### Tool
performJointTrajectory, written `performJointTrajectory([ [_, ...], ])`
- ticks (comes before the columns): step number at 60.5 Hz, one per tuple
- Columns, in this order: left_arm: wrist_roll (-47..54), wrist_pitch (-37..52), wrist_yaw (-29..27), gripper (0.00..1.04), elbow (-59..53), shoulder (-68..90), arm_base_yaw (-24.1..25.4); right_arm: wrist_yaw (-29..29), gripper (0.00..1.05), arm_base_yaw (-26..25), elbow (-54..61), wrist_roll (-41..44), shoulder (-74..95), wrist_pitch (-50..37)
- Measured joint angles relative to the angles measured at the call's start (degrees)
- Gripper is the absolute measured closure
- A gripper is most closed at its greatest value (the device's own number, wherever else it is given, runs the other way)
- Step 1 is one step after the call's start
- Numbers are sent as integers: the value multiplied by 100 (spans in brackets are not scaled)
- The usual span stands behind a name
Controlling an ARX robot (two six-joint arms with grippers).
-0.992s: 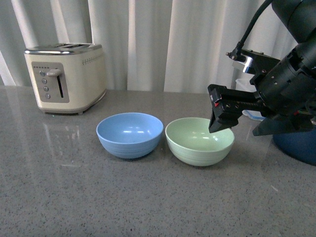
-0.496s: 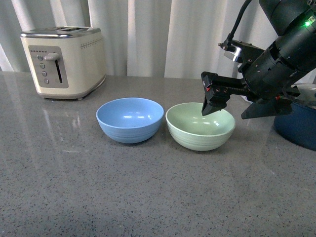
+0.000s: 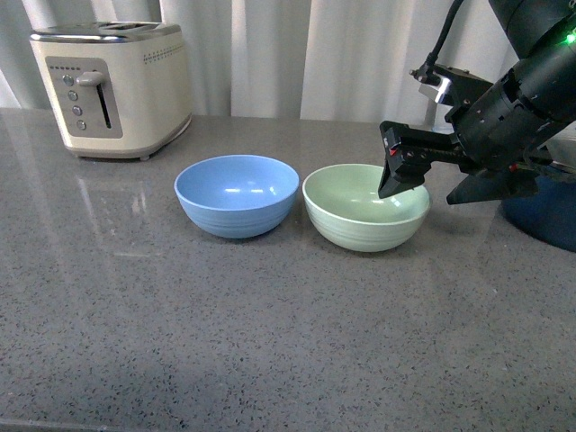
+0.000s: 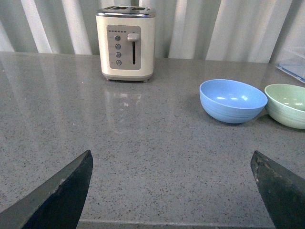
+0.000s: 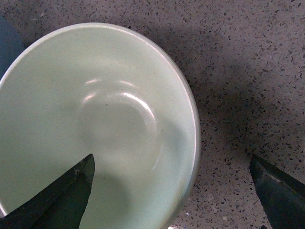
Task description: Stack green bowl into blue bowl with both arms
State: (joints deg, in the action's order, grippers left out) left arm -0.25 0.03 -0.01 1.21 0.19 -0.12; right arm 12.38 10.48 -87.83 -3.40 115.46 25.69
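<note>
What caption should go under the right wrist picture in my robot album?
Open right gripper straddling the rim of the green bowl above the speckled gray counter.

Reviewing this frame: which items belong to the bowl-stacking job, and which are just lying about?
Job: pale mint-green glossy bowl; light sky-blue glossy bowl; black right hand, open above the green bowl's rim; black left hand, open, away from both bowls.
Lying about: cream two-slot toaster; dark navy pot behind the right arm.
</note>
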Motion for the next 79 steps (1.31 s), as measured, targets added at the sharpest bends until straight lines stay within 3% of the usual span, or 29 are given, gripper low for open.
performJointTrajectory([
  [17, 0, 0, 0, 7, 0, 0, 0, -2, 11, 37, -63, 50, 227, -142],
  [32, 0, 0, 0, 7, 0, 0, 0, -7, 56, 76, 20, 52, 229, -293],
  [53, 0, 0, 0, 7, 0, 2, 0, -11, 104, 57, 177, 13, 173, -437],
  [79, 0, 0, 0, 7, 0, 0, 0, -63, 104, -33, -146, 129, -7, -186],
])
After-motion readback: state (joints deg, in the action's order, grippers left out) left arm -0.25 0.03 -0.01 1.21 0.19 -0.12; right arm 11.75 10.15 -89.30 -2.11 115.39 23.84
